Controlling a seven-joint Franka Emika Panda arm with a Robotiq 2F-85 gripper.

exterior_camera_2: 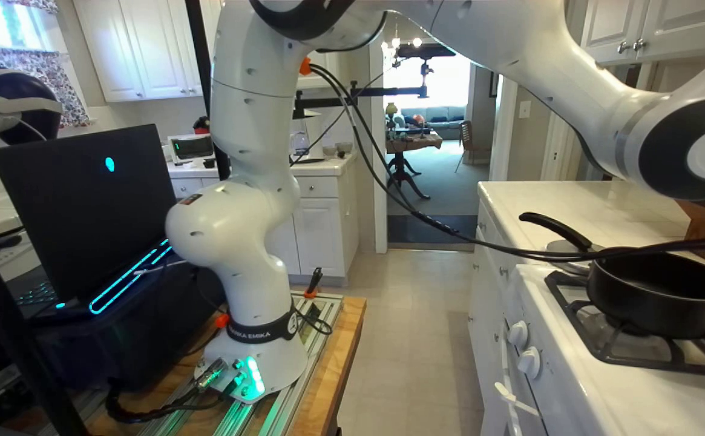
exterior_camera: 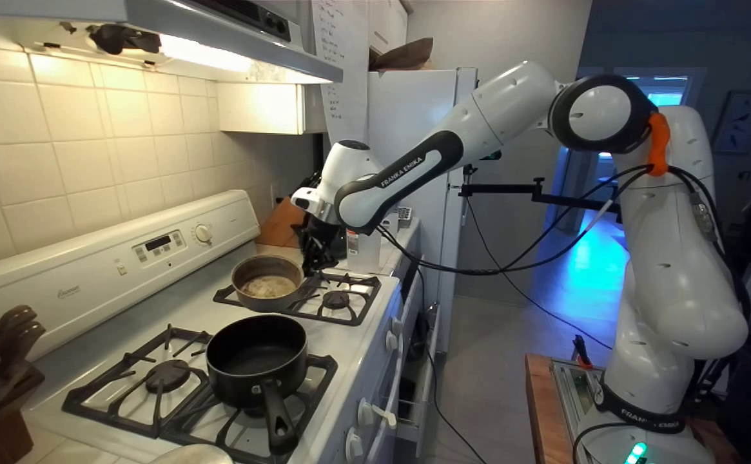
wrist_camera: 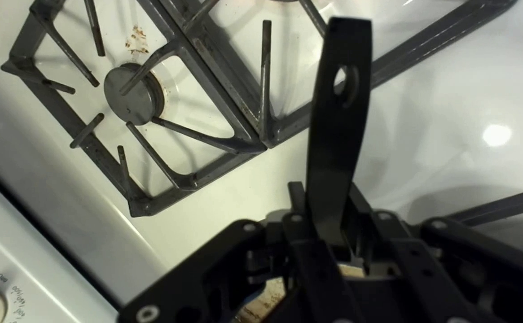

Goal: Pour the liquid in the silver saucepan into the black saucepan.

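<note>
You have the end effector (wrist_camera: 328, 195) closed on the handle (wrist_camera: 333, 139) of the silver saucepan (exterior_camera: 267, 287) over the far grate (exterior_camera: 368, 301), so, with the grasp apparently made and pouring still ahead, carry it level above the black saucepan (exterior_camera: 256, 367), then tip.

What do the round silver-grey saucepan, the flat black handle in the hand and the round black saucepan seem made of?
Silver-grey saucepan: likely bare metal, dull; its grey wall barely shines.
Flat black handle: probably plastic, matte; smooth with few highlights.
Black saucepan: perhaps coated metal, satin; faint sheen on rim.
</note>
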